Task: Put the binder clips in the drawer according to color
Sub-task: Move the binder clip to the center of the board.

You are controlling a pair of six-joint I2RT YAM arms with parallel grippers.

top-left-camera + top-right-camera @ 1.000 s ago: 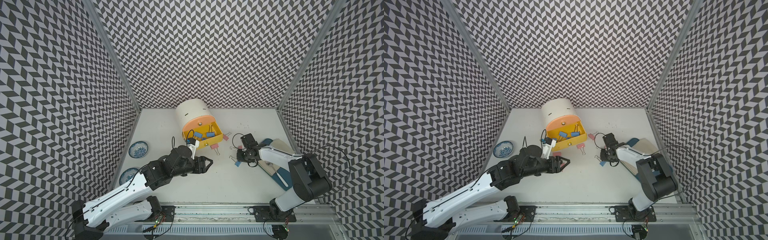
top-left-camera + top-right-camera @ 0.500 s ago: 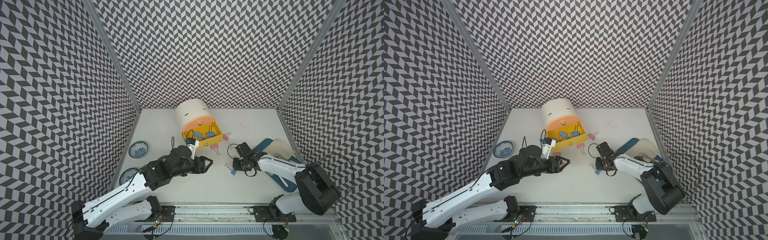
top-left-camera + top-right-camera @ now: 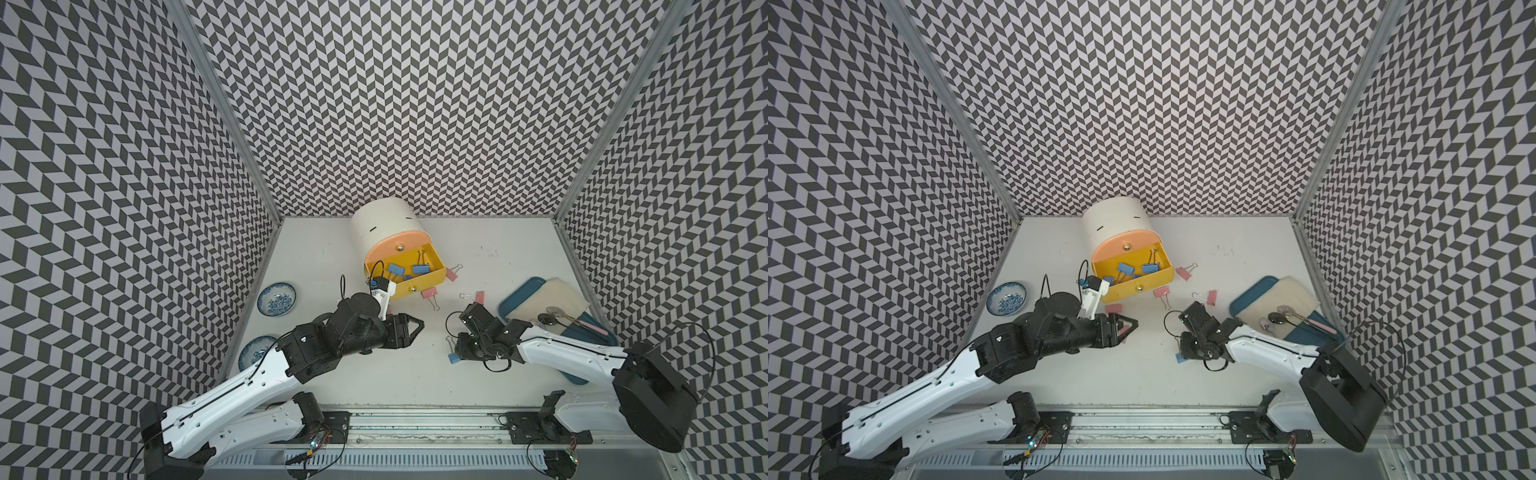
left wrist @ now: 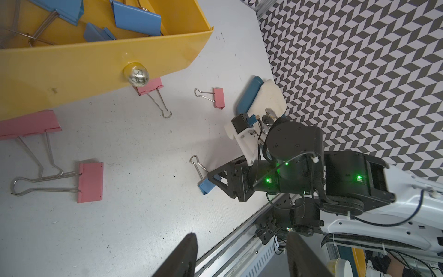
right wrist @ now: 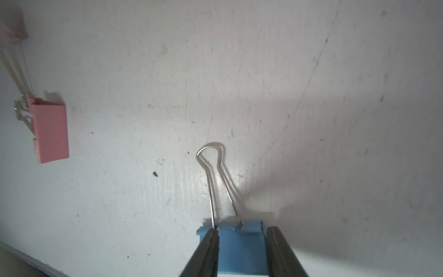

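A blue binder clip lies flat on the white table between the fingers of my right gripper, which stand slightly open beside its body; in a top view it is the blue binder clip. The yellow drawer is pulled out and holds several blue clips. The peach drawer front above it is shut. Pink clips lie on the table near the drawer, and another pink clip lies under my left arm. My left gripper hovers open and empty.
Two blue-patterned bowls sit along the left wall. A teal tray with a cream cloth and spoons lies at the right. The cream cabinet stands at the back centre.
My right gripper carried the blue clip from beside the tray toward the front middle of the table, lowered it there and widened its jaws. The left arm has not moved.
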